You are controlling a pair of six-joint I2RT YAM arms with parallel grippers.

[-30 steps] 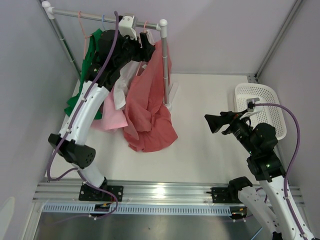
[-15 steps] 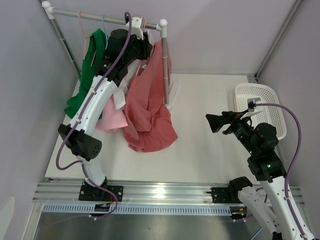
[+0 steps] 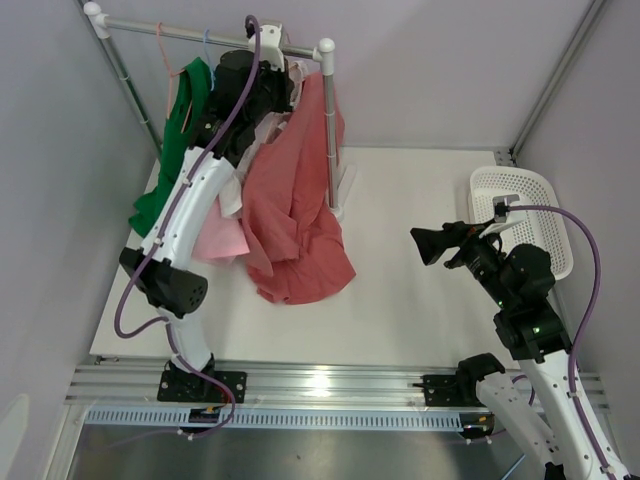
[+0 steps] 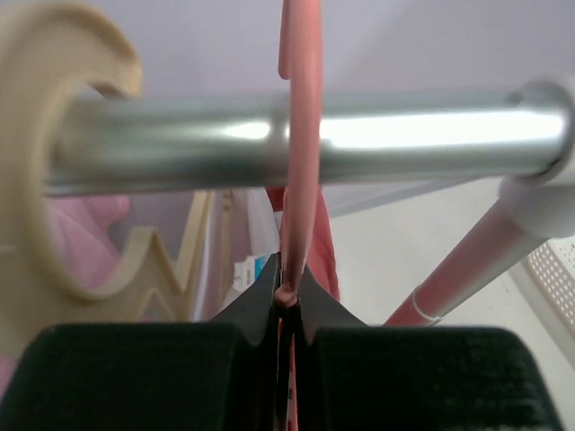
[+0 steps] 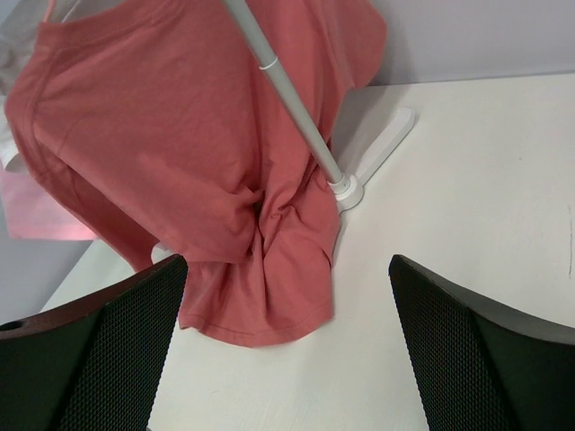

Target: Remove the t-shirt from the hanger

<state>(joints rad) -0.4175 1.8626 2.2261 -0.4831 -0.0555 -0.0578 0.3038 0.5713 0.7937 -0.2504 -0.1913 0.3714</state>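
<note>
The left gripper (image 4: 286, 294), pinching the pink hanger (image 4: 300, 202), is at the rail (image 4: 431, 135); the right gripper (image 5: 287, 269) stays spread.

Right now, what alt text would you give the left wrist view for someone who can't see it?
The left jaws are shut on the pink hanger, just below where it hooks over the silver rail. A beige hanger sits on the rail at left; the red t-shirt shows behind.
</note>
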